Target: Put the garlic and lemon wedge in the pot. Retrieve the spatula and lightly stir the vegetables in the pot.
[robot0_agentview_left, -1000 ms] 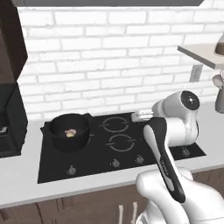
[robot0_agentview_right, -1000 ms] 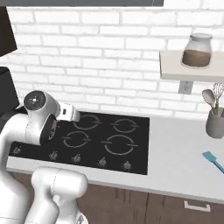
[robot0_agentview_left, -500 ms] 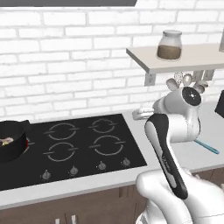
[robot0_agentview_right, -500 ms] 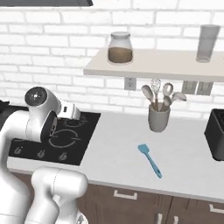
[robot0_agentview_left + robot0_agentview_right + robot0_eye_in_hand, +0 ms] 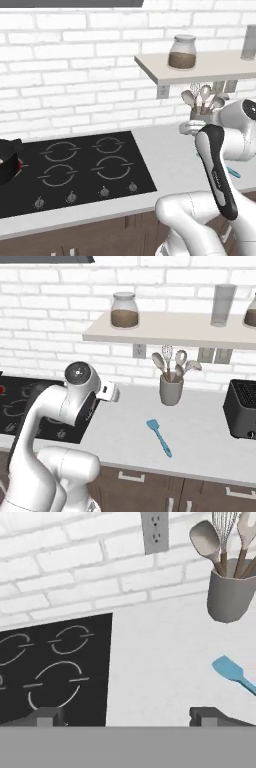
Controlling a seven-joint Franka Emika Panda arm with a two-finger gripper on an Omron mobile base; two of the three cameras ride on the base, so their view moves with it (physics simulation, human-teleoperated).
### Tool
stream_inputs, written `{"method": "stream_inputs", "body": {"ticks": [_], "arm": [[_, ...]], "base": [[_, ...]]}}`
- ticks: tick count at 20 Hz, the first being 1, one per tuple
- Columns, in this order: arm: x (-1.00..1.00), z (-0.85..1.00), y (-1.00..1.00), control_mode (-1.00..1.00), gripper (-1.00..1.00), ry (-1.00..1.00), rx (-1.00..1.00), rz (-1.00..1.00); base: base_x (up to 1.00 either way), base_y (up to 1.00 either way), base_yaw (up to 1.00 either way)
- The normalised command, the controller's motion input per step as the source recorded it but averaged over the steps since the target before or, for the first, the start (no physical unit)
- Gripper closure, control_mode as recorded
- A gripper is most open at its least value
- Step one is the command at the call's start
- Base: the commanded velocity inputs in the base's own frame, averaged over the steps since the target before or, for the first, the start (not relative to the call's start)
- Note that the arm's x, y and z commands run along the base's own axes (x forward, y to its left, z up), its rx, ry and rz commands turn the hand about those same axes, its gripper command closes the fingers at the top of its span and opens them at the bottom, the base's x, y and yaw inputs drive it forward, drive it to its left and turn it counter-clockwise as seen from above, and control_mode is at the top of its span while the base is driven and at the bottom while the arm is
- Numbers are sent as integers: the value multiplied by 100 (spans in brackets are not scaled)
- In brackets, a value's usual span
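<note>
The light-blue spatula (image 5: 160, 437) lies flat on the white counter (image 5: 200, 431), right of the stove and in front of the utensil crock. In the hand view the spatula's blade (image 5: 231, 672) sits at the right edge, ahead of and to the right of my gripper (image 5: 129, 717). The gripper is open, its two dark fingertips (image 5: 47, 717) far apart with nothing between them. It hangs above the counter near the stove's right edge, the hand (image 5: 109, 392) well left of the spatula. The black pot (image 5: 7, 162) stands at the far left on the stove, cut off by the frame. Garlic, lemon wedge and vegetables are out of view.
A grey crock of utensils (image 5: 171, 390) stands by the brick wall, under a shelf (image 5: 165, 331) holding a jar (image 5: 124, 310) and a glass (image 5: 222, 304). A black toaster (image 5: 242, 408) sits at the far right. The black stove (image 5: 75, 172) takes the counter's left part.
The whole picture has slid left, so the base has driven to the right. The pot has gone to the left edge and the spatula and crock have come closer. The gripper stays open.
</note>
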Motion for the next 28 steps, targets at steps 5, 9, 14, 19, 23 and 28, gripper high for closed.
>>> {"method": "stream_inputs", "body": {"ticks": [5, 9, 14, 19, 23, 28], "arm": [[-13, 0, -11, -100, -100, 24, 44, -71], [-15, 0, -9, -100, -100, 23, 46, -74], [-2, 0, -50, -100, -100, 21, 50, -65], [0, -20, -73, -100, -100, 5, 52, -60], [2, -42, -55, -100, -100, 1, 38, -64], [22, -49, -25, -100, -100, 6, 19, -68]], "base": [[0, 0, 0], [0, 0, 0], [0, 0, 0], [0, 0, 0], [0, 0, 0], [0, 0, 0]]}}
